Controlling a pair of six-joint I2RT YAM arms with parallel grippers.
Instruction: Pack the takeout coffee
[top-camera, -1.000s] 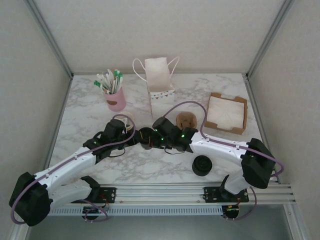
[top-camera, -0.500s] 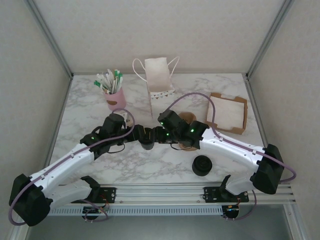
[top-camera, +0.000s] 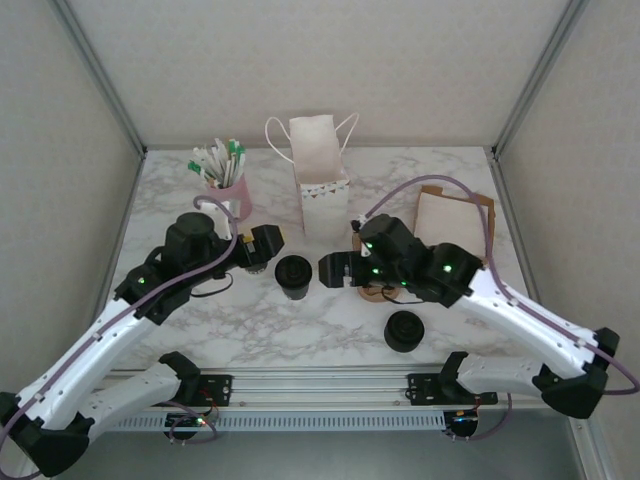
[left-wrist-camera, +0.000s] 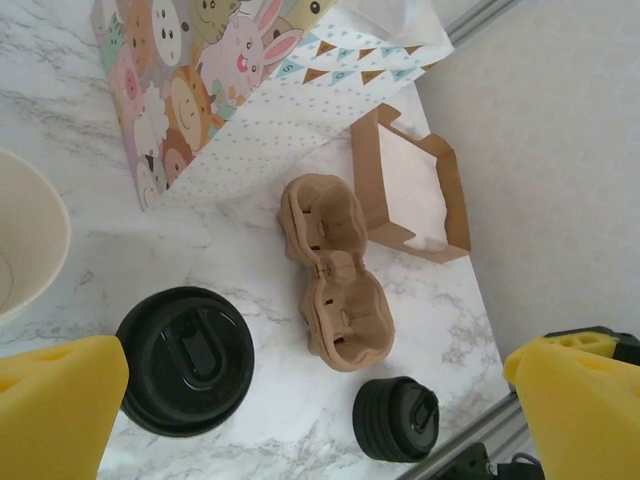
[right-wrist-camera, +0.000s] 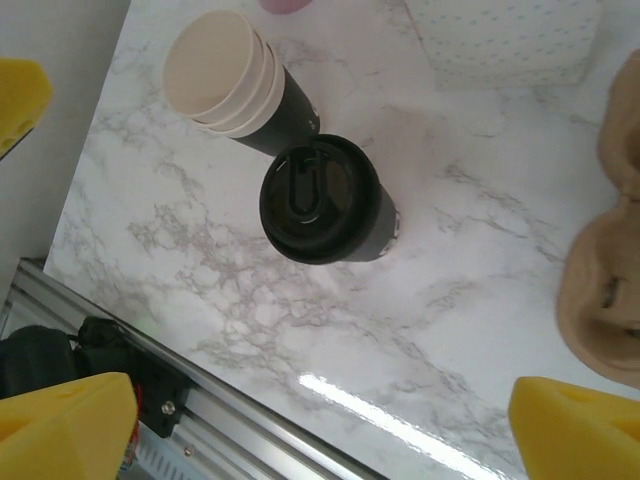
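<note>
Your left gripper (top-camera: 262, 245), right gripper (top-camera: 335, 268) both wide, empty; straddle takeout coffee (top-camera: 293, 274) below lid (right-wrist-camera: 320, 197), squeeze gently, keep upright

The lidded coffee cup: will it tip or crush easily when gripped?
The takeout coffee stands upright on the marble table; it seems narrower below the lid, so a high push may tip it. Its paper wall probably dents under a hard squeeze. The lid hides the fill, so weight is unknown.
</note>
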